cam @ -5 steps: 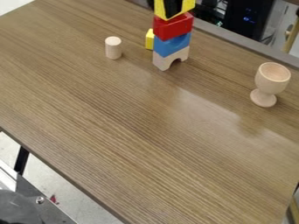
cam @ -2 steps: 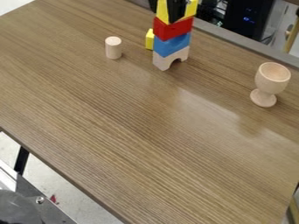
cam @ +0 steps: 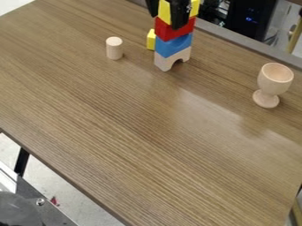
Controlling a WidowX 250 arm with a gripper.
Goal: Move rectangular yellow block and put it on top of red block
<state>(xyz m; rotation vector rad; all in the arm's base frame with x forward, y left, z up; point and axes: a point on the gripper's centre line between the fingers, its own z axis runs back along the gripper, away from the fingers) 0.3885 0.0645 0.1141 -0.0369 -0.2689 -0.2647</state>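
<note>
At the top edge of the camera view, the black gripper [cam: 167,16] is around the rectangular yellow block [cam: 164,12], with its black parts at the block's left and across its front. The block's lower edge meets the top of the red block [cam: 175,30], and its upper part is cut off by the view's edge. Beneath the red block come a blue block [cam: 173,45] and a pale wooden arch block [cam: 171,60], forming an upright stack on the wooden table [cam: 135,128].
Just behind the stack's left side stands a small yellow block [cam: 151,40]. A pale wooden cylinder [cam: 114,48] is upright farther left. To the right stands a wooden goblet [cam: 273,84]. The table's back edge runs behind the stack, with dark equipment beyond.
The gripper has shifted slightly, with its front part now lower, over the red block's face. The yellow block, atop the red one throughout, has changed its angle a little. The lower stack has stayed put.
</note>
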